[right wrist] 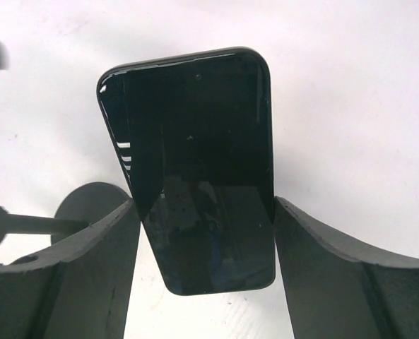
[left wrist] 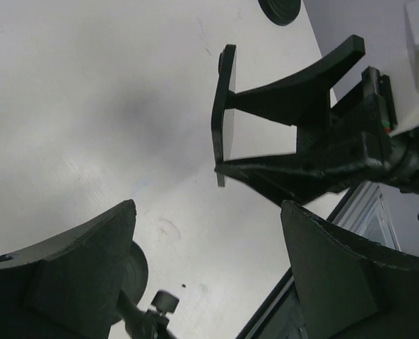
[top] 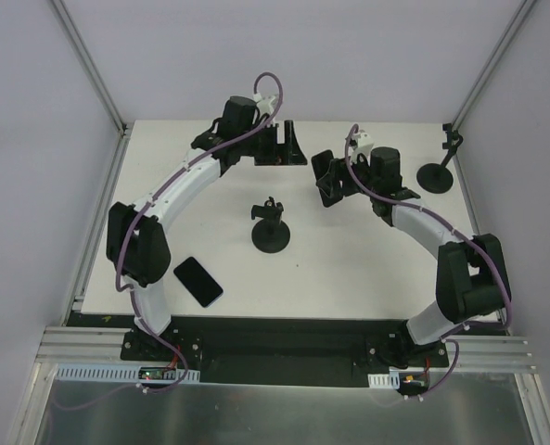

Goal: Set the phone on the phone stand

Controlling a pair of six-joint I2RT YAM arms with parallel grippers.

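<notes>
My right gripper [top: 328,181] [right wrist: 205,212] is shut on a black phone [right wrist: 195,162], pinching its long sides and holding it above the table. The left wrist view shows this phone [left wrist: 223,113] edge-on. A black phone stand [top: 271,227] with a round base stands mid-table, left of and nearer than the right gripper. Its base shows in the right wrist view [right wrist: 89,205] and in the left wrist view [left wrist: 135,279]. My left gripper [top: 288,144] [left wrist: 209,212] is open and empty at the back of the table, facing the right gripper.
A second black phone [top: 198,281] lies flat near the front left, beside the left arm. Another round-based stand [top: 439,167] [left wrist: 280,10] stands at the back right. The white table's edge [top: 256,318] is bordered by a black rail.
</notes>
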